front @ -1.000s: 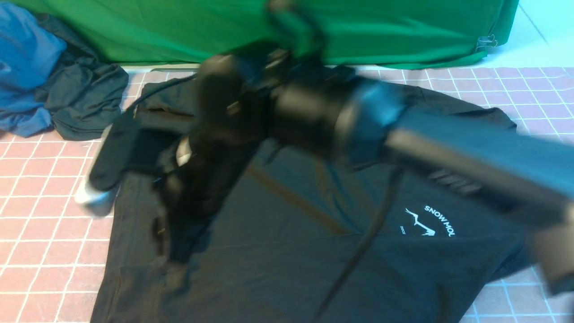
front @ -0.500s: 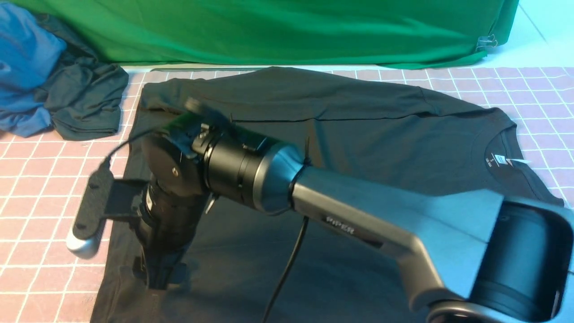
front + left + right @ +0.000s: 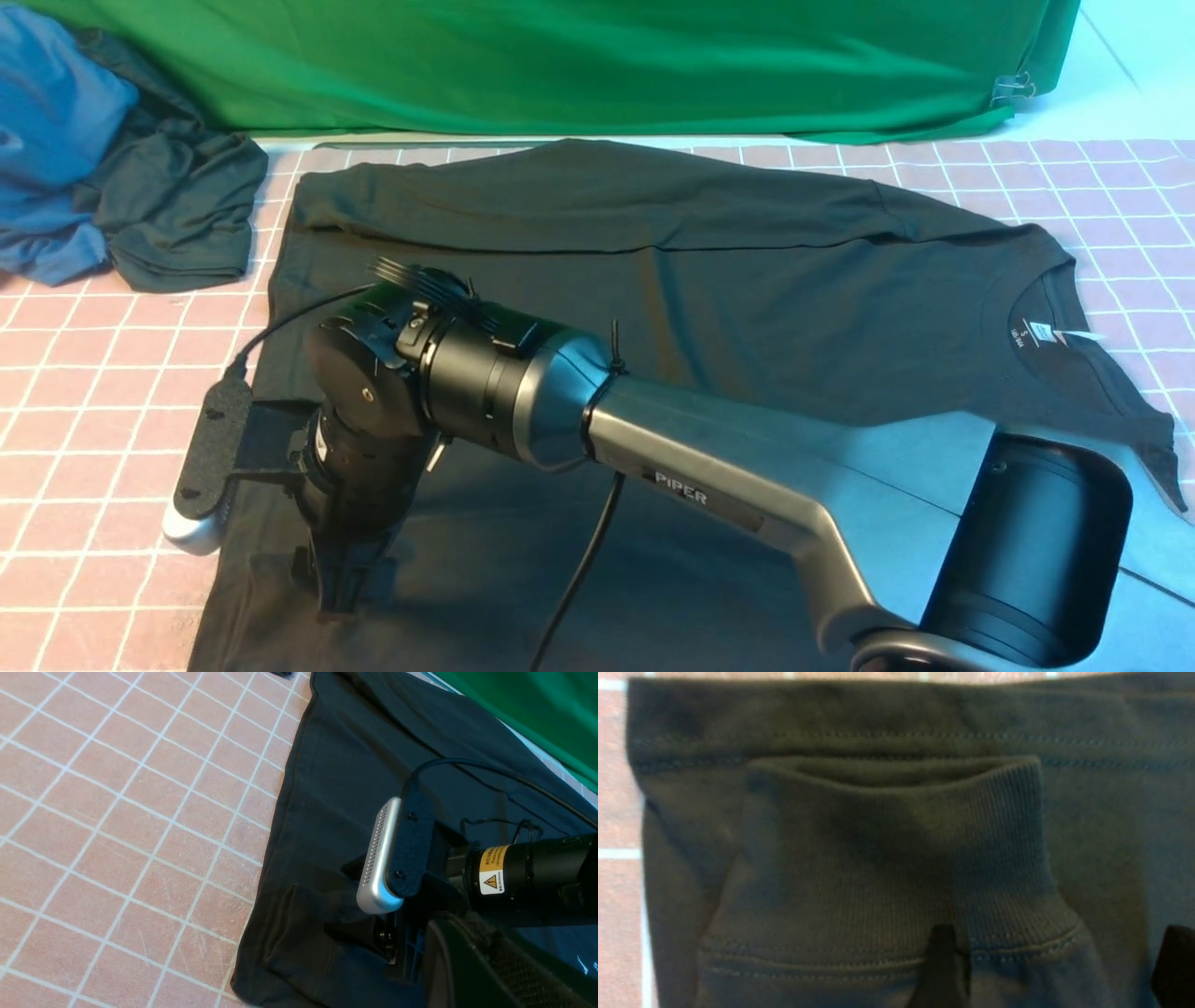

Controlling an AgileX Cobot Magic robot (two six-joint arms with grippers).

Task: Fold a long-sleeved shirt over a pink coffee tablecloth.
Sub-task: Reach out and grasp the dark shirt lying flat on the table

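Observation:
The black long-sleeved shirt [image 3: 747, 261] lies flat on the pink coffee tablecloth [image 3: 93, 392], its neck and white label [image 3: 1036, 334] to the right. My right arm reaches across it to the near left corner. There the right gripper [image 3: 341, 597] points down, open, fingertips [image 3: 943, 961] wide apart over the ribbed sleeve cuff [image 3: 887, 858] that rests on the shirt beside the hem. Nothing is held. In the left wrist view my left gripper [image 3: 472, 970] is a dark mass above the shirt [image 3: 355, 765], shut, next to the right wrist camera [image 3: 383, 858].
A blue garment [image 3: 47, 140] and a smaller dark garment [image 3: 177, 215] are heaped at the back left. A green cloth [image 3: 607, 65] drapes along the back edge. Pink cloth [image 3: 140, 812] shows left of the shirt's hem.
My right arm shifted a little toward the shirt's near left corner and settled lower. The sleeve it carried now lies across the shirt, and the jaws stand apart.

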